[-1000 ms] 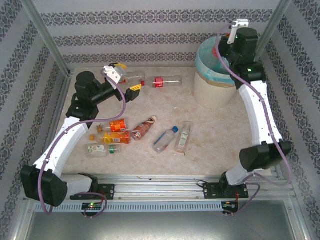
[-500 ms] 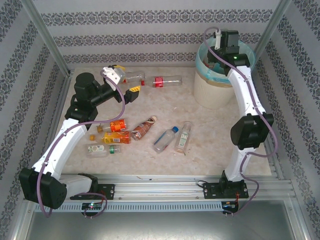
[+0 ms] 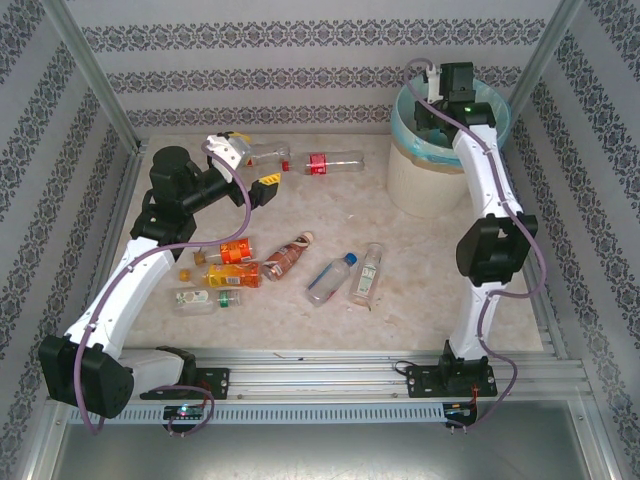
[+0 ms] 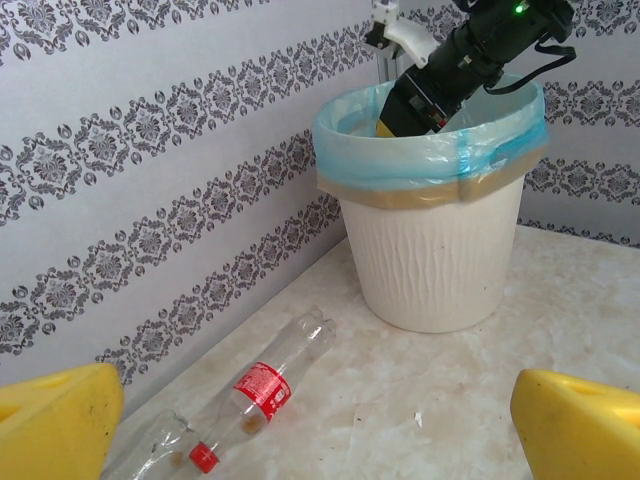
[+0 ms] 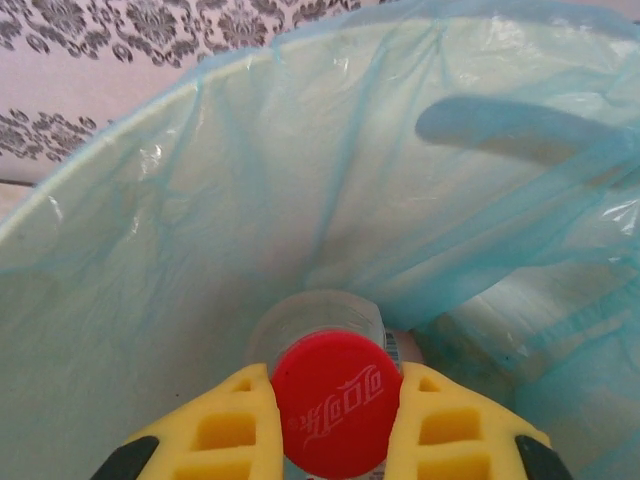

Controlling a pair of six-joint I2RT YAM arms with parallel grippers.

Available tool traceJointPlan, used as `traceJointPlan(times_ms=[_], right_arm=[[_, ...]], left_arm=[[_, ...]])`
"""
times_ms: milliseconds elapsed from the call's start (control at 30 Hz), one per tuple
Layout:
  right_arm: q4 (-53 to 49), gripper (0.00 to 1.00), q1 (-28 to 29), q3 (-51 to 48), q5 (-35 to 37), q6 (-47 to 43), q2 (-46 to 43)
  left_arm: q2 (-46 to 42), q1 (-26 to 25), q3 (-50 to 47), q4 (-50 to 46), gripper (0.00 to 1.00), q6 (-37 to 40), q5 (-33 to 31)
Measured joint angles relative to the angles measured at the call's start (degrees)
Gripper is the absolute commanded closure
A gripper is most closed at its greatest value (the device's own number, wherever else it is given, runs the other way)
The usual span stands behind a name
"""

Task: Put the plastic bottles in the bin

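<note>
Tabletop [image 3: 430, 270]: pale marbled surface across the middle of the top view, with loose bottles lying over its left and centre.
Bin [image 3: 420, 190]: upper right of the top view, blue bag folded over its rim; at least one bottle appears to lie at its bottom, though the bag hides most of the inside.
Right end effector [image 5: 336, 405]: reaches down inside the bin's mouth, its yellow fingers clamped on the neck of a red-capped bottle [image 5: 320, 320], which hangs within the bag.
Left end effector [image 3: 252, 160]: upper left of the top view, spread wide and empty, just beside a clear bottle [image 3: 268, 154] at the back wall.
Red-label bottle [image 4: 268, 385]: on its side in the lower left of the left wrist view, near the bin, untouched.
Centre cluster: two orange bottles [image 3: 236, 262], a brown one [image 3: 288, 257], a blue-capped one [image 3: 330, 278], a clear one [image 3: 367, 272] and a green-capped one [image 3: 208, 297], all lying flat.
Progress: one bottle is at the drop point but not yet released; about eight are left on the tabletop, so most of the job lies ahead.
</note>
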Motion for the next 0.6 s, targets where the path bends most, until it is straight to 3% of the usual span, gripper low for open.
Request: traceJointPlan(times_ms=[300, 467, 600], right_arm=[[-5.8, 0.92, -0.5, 3.9, -2.2, 0.1, 3.6], [-9.3, 0.62, -0.8, 9.8, -4.9, 1.4, 5.1], [-11.3, 0.52, -0.9, 15.3, -8.0, 3.4, 6.4]], left_arm=[[0.0, 0.0, 0.0, 0.0, 0.0, 0.0, -0.2], [0.0, 0.0, 0.0, 0.0, 0.0, 0.0, -0.2], [0.0, 0.0, 0.0, 0.0, 0.0, 0.0, -0.2]])
